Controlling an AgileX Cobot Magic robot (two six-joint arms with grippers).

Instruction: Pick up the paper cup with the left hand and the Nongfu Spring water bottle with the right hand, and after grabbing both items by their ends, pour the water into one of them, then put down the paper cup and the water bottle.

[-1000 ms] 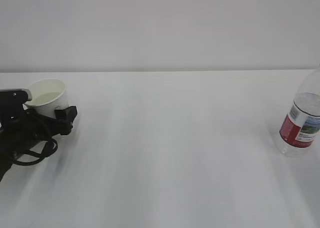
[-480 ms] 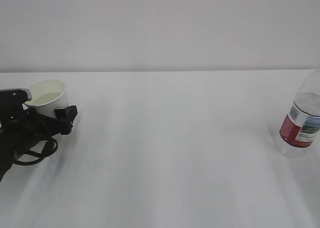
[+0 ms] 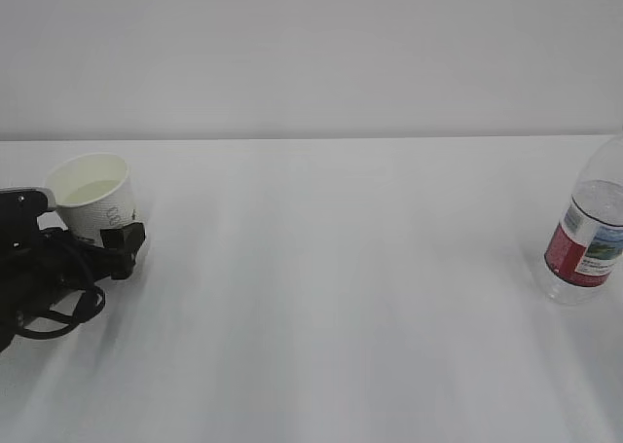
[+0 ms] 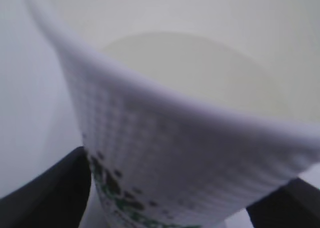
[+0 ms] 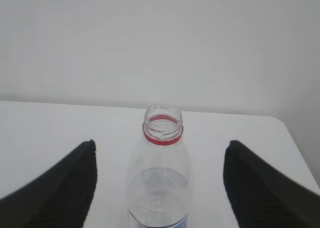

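Where it stands, paper cup (image 3: 93,199) — white (cream inside), grey-printed

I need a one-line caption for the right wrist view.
Uncapped water bottle with red neck ring, standing between open jaws on the white table.

The left hand (image 3: 92,243) is a black assembly with a grey plate (image 3: 24,198) on top and looped black cables (image 3: 54,312) beneath that plate. Its fingers (image 4: 47,195) are matte black. The right hand (image 5: 160,188) shows two black fingers (image 5: 260,188) with finely ribbed surfaces.
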